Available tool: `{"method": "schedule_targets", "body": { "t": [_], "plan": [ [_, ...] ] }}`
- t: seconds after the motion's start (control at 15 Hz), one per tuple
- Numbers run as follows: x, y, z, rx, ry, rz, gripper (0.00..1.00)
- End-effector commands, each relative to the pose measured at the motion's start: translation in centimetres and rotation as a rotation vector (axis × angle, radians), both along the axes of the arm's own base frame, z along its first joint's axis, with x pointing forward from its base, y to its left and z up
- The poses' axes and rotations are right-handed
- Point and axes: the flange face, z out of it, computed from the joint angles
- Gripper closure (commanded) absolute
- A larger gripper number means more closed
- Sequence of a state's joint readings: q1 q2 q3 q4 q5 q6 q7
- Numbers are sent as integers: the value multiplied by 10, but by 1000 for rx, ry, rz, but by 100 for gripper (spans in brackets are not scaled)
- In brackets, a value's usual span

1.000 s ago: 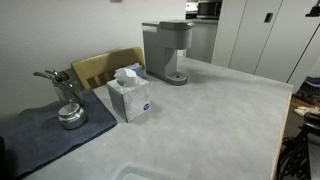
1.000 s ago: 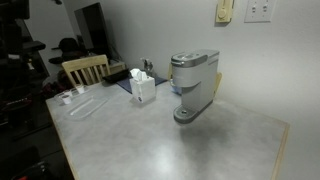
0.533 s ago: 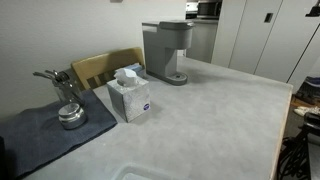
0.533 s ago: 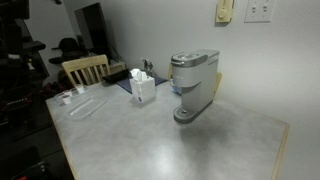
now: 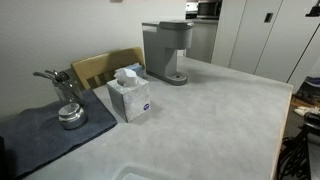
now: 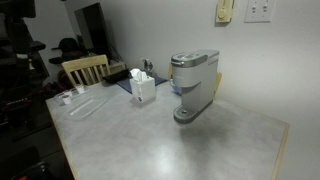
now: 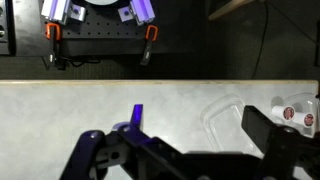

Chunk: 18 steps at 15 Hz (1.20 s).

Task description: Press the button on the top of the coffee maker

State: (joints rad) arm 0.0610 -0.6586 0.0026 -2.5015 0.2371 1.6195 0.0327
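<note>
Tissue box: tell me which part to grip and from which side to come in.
Grip the tissue box across two opposite flat side walls, probably coming down from above: it stands upright, and the tissue sticks out only at the top's middle.

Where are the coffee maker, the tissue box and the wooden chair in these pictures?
coffee maker (image 6: 196, 82): in an exterior view, on the side of its grey body.
tissue box (image 5: 134, 101): in an exterior view, on its side face.
wooden chair (image 5: 100, 68): in an exterior view, on its backrest panel.
</note>
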Motion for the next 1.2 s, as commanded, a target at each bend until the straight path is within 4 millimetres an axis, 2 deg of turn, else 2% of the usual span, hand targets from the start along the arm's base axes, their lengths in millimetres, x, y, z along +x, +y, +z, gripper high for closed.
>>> {"method": "schedule_targets", "body": {
  "t": [0.0,0.27,0.6,1.13],
  "plan": [
    [16,-21,-7,-30,-45,-39,0],
    [36,-38,-13,-62,-104,-60,0],
    [52,-47,-16,-99,-148,-73,0],
    [63,-53,2,-133,-293,-72,0]
  ]
}}
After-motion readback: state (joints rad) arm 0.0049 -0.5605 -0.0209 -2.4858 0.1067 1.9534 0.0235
